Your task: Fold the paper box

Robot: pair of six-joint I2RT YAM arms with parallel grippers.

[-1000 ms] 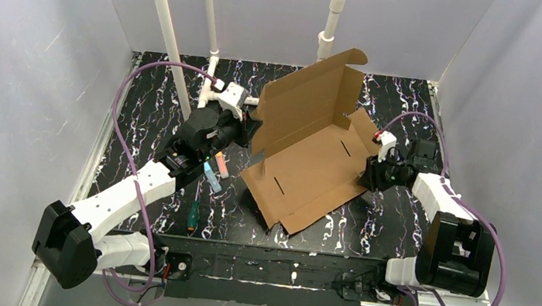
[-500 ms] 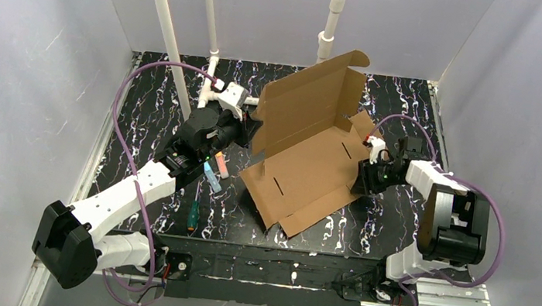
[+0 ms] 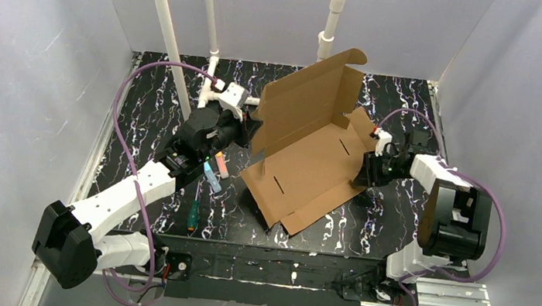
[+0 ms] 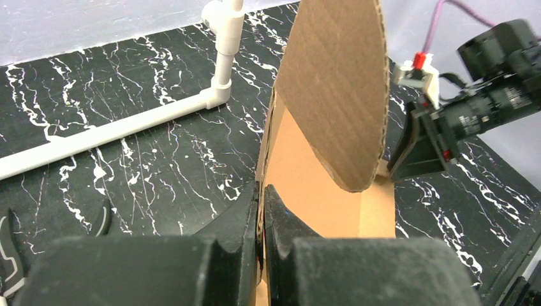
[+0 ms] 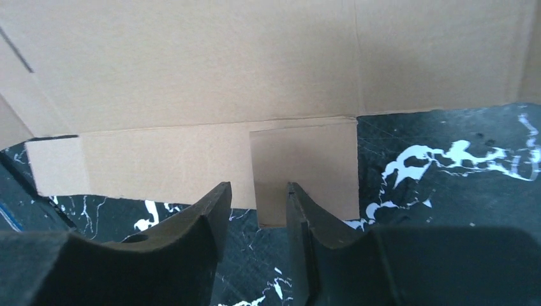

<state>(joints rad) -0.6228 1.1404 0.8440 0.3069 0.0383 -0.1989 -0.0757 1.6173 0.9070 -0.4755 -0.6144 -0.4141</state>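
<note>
Cardboard box [image 3: 306, 161] half-raised on the tabletop [image 3: 404, 95], long axis near-left to far-right.
Pinched its upright left wall in closed left fingers [image 4: 242, 210]; poised right fingers [image 5: 214, 204] parted, empty, facing the low right flap just ahead.

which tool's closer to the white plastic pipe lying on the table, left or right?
Left. The left tool, shut on an edge of the brown corrugated cardboard paper box, sits just beside the white plastic pipe. The right tool is across the box, open at its opposite flap.
</note>
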